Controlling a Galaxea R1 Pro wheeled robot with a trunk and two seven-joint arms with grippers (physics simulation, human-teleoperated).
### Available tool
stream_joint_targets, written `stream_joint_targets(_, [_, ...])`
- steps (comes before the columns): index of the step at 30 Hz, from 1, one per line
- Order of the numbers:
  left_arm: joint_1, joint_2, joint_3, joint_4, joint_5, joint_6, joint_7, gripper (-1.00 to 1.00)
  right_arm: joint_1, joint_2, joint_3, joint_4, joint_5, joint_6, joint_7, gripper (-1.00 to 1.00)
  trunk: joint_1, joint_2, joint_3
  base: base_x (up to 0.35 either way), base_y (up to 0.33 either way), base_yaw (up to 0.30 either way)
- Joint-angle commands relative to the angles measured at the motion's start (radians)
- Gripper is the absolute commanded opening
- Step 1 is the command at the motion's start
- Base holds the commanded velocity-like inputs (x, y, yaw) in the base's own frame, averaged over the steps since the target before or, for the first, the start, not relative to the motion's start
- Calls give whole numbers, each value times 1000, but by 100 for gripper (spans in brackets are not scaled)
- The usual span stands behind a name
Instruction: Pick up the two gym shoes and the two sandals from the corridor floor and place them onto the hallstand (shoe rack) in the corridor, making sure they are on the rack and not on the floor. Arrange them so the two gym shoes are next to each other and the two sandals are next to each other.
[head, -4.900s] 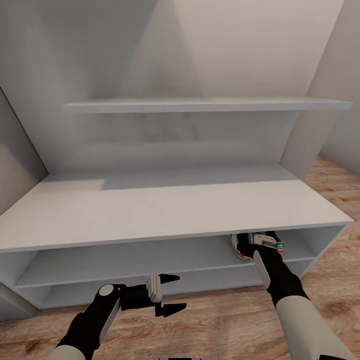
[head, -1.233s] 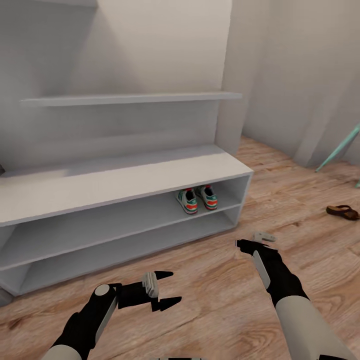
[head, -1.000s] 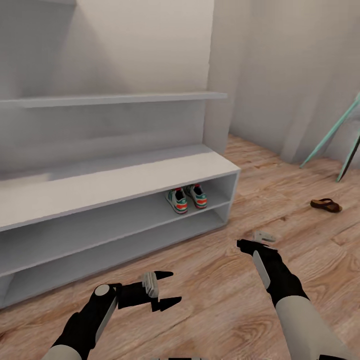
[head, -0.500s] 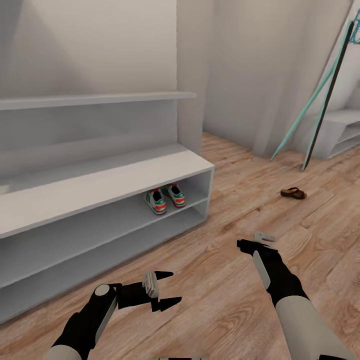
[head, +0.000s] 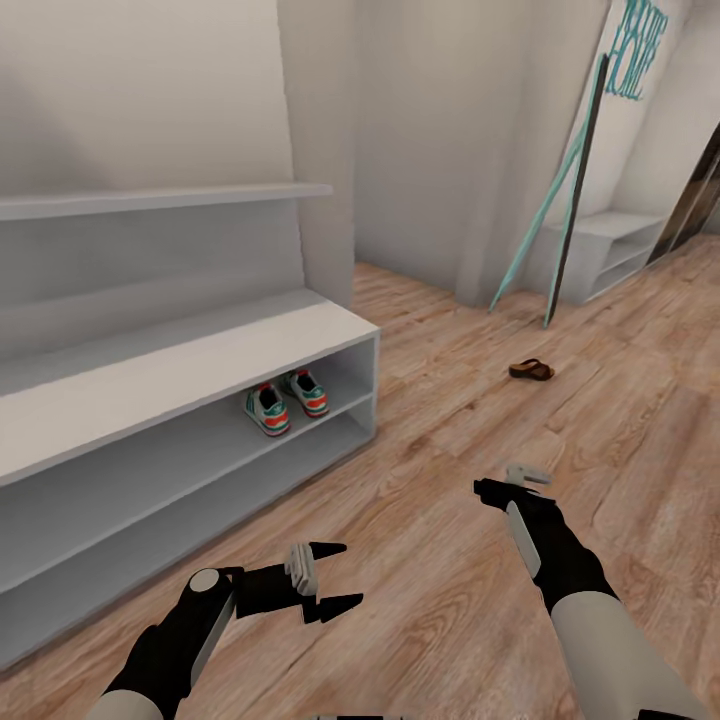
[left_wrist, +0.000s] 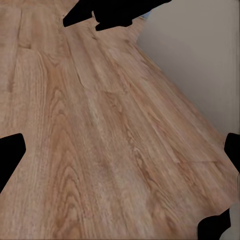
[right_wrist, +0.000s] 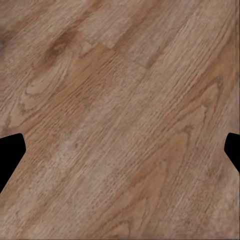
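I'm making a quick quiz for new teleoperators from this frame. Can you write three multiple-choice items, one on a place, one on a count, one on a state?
1. Where are the two gym shoes?
A. on the floor by the wall
B. in the upper shelf opening of the hallstand
C. on the bench top

2. How many sandals can be seen on the corridor floor?
A. one
B. two
C. three

3. How is the left gripper?
A. shut on a shoe
B. shut and empty
C. open and empty

Answers:
1 B, the pair stands side by side near the opening's right end.
2 A, a single brown sandal lies out on the planks.
3 C, its fingers are spread with only floor between them.
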Motion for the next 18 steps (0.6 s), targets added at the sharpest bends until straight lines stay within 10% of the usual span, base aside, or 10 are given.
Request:
stream_joint_targets(1, [0, 0, -1, 0, -2, -6, -1, 100, 0, 0, 1, -1, -10, 4, -7, 100, 0, 0, -1, 0, 0, -300])
stream_joint_targets(18, [0, -1, -1, 0, -2, -6, -1, 100, 0, 0, 1, -1, -10, 4, -7, 100, 0, 0, -1, 8, 0, -300])
